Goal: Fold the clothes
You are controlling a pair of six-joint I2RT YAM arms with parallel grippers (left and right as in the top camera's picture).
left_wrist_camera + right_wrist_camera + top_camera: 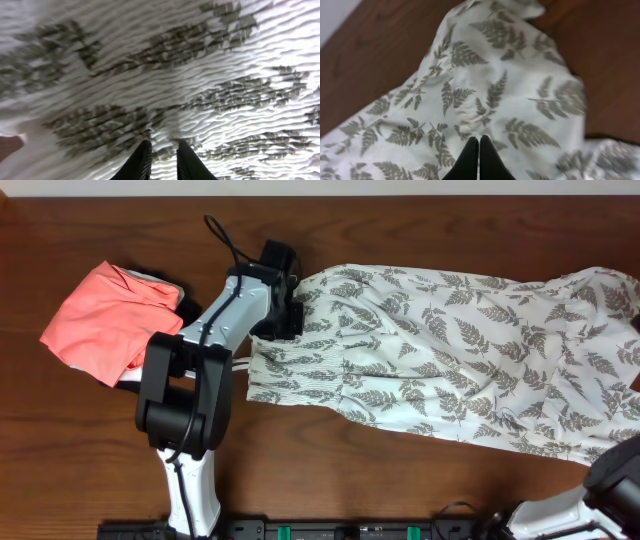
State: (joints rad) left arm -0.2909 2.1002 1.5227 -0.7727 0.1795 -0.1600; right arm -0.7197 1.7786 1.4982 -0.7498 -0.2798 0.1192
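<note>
The clothes [440,350], a white dress with grey-green fern print, lie spread across the table from the middle to the right edge. My left gripper [288,315] is down on its ribbed, gathered left end. In the left wrist view the left gripper [164,143] has its jaws a narrow gap apart, with a ridge of that ribbed fabric [210,75] between them. My right gripper [479,138] is shut, tips together, well above the leaf-print cloth [470,90]. Whether it pinches any fabric I cannot tell. Both arms show in the overhead view.
A coral-pink folded garment [105,315] lies at the left, just beyond the left arm's elbow. Bare brown table [400,230] runs along the back, and more of it [605,65] shows past the dress edge. The arm bases stand at the front edge.
</note>
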